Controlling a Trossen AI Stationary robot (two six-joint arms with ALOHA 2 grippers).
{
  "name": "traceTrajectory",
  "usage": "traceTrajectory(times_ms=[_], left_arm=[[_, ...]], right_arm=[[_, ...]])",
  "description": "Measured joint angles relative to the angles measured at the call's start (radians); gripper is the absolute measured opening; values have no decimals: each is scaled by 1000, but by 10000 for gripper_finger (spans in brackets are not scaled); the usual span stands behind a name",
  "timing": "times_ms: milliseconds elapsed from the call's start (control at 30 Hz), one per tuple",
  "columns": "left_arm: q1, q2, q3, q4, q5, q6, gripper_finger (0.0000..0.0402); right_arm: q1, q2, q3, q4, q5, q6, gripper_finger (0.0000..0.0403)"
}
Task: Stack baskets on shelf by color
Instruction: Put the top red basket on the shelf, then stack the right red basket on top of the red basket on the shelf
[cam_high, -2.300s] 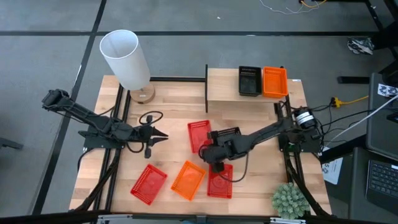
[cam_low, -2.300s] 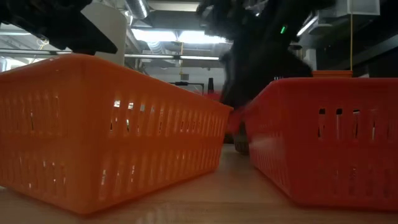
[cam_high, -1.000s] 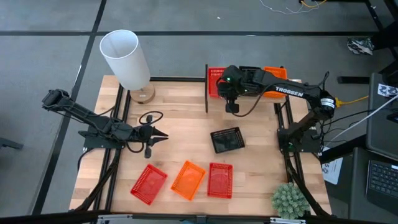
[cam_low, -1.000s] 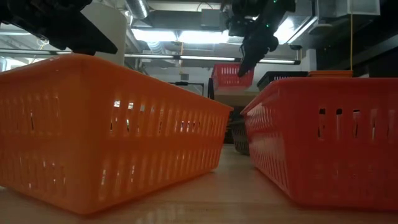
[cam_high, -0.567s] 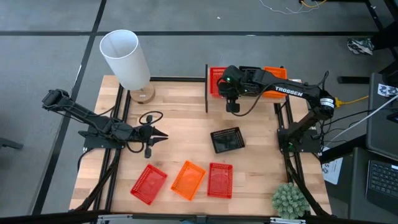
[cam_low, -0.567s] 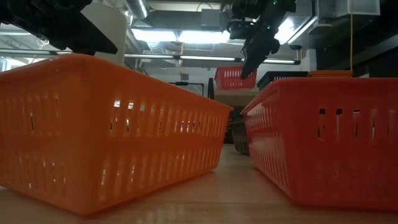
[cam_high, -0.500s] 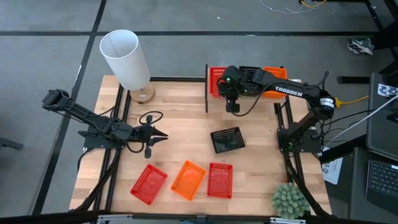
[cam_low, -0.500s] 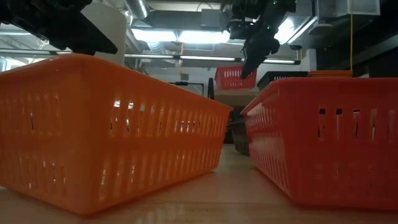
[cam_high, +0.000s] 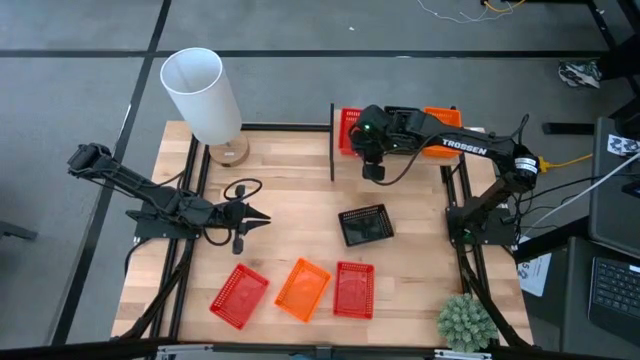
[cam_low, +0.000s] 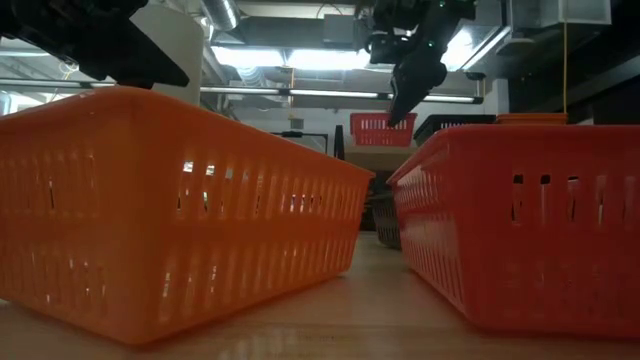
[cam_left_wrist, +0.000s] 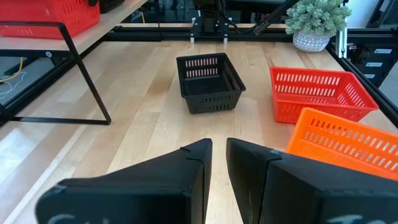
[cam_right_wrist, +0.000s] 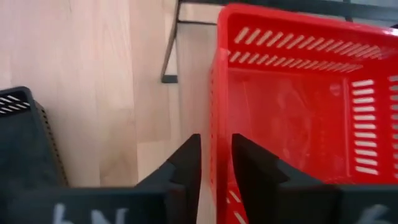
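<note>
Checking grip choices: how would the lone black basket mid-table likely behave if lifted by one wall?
The black basket looks thin-walled and slotted, so probably light with slightly flexing sides. It's open and empty, so likely to tilt when lifted by one wall.

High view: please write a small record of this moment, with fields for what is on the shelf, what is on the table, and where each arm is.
shelf: red basket at its left end, then black basket, then orange basket
table: loose black basket; near front edge a row of left red basket, loose orange basket, right red basket
right gripper: above the shelf, fingers slightly apart, one on each side of the red basket's wall
left gripper: waits over the table's left part, holds nothing
</note>
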Motion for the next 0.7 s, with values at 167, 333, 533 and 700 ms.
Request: traceTrajectory(times_ms=[167,333,533,700], left_arm=[[0,0,0,0,0,0,41],[0,0,0,0,0,0,41],[0,0,0,-1,0,0,41],[0,0,0,-1,0,0,41]], right_arm=[[1,0,19,-31,67,-2,94],[35,-1,88,-101,63,29,93],[113,-2,199,-240,15,234,92],[218,-3,226,-282,-288,552,92]])
